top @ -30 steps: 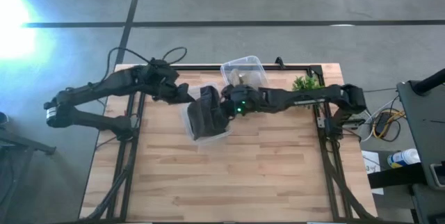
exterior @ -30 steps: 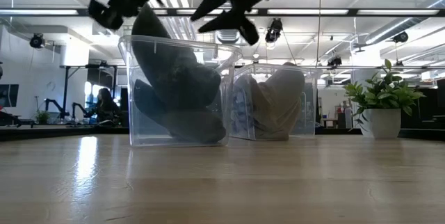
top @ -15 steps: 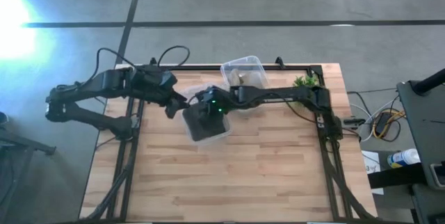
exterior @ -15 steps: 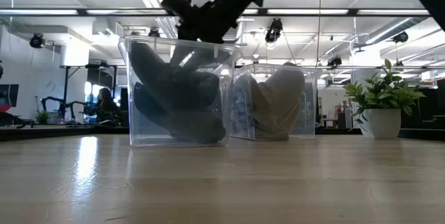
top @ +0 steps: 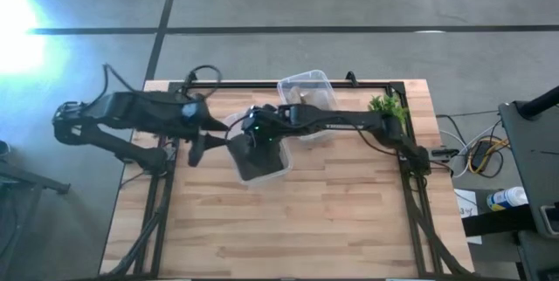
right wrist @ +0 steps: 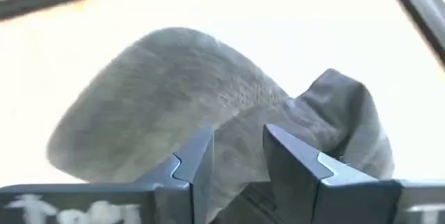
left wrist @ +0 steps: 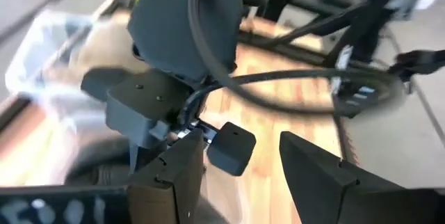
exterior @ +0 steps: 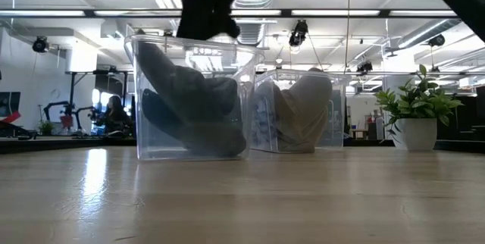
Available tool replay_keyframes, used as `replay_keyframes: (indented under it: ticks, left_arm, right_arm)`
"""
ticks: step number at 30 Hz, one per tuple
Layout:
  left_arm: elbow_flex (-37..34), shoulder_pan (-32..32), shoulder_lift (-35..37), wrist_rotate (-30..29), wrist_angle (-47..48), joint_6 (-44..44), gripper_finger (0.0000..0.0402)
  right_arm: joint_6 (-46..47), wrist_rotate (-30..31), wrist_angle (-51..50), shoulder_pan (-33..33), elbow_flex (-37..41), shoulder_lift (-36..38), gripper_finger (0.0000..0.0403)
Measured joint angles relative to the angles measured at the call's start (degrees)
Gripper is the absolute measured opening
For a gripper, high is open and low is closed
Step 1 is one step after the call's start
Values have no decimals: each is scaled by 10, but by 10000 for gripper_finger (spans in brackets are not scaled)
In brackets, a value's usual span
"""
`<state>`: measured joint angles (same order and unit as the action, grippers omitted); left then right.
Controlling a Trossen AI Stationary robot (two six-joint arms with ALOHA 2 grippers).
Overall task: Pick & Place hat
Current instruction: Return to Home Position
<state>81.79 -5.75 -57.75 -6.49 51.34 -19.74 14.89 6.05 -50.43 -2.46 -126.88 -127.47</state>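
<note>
Reading the step in hand as the retreat to rest, with the sorting apparently done

- Pale wooden-plank desk (top: pixel 332 220): carries two bins and a plant, all in the far half.
- Dark right arm (top: pixel 349 124): stretched long across the desk, its wrist over the left bin.
- Dark left arm (top: pixel 131 106): folded by the desk's left edge, wrist just beside that same bin.
- Left clear plastic bin (exterior: pixel 236 62): holds the black fabric caps (exterior: pixel 189 111), heaped and leaning against the wall.
- Right clear plastic bin (top: pixel 306 78): just behind, holds the tan-brown cap (exterior: pixel 303 115).
- Small green potted plant (exterior: pixel 413 115): well apart from the bins, near the right arm's shoulder end.
- Right pincer (right wrist: pixel 236 156): fingers a narrow gap apart, a black cap directly below; nothing looks clamped, though fabric is close to the tips.
- Left pincer (left wrist: pixel 240 163): fingers wide apart and empty, pointed at the right arm's wrist.

Judgement for a clean retreat:
- Raise the right pincer straight up, clear of the bin rim, before any sideways sweep. A snagged tip could drag a cap out or tip the light bin.
- Keep the fingers apart while rising.
- Draw the left arm outward, away from the right wrist. The two sit close, and loose cabling could catch
</note>
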Motion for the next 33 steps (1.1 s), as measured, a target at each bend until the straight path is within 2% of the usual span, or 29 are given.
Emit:
replay_keyframes:
  ticks: [8,11,14,18,24,29,33]
  left_arm:
    - [17,-29,64,0,-45,154,183]
    - [-5,-30,90,1,-70,177,183]
    - [-44,-30,115,1,-78,173,183]
    - [-116,-29,154,1,-83,139,183]
    - [-223,-29,230,2,-147,90,183]
    - [-261,-29,295,-11,-121,63,183]
    - [-280,-29,342,-28,-119,-31,183]
  right_arm:
    - [-52,-7,-10,35,6,96,121]
    - [-43,-4,-28,47,13,143,121]
    - [-21,25,-64,58,37,194,121]
    - [33,87,-96,76,129,274,121]
    - [140,109,-88,112,323,415,121]
    - [208,121,-109,135,456,535,121]
    - [289,113,-180,138,512,624,121]
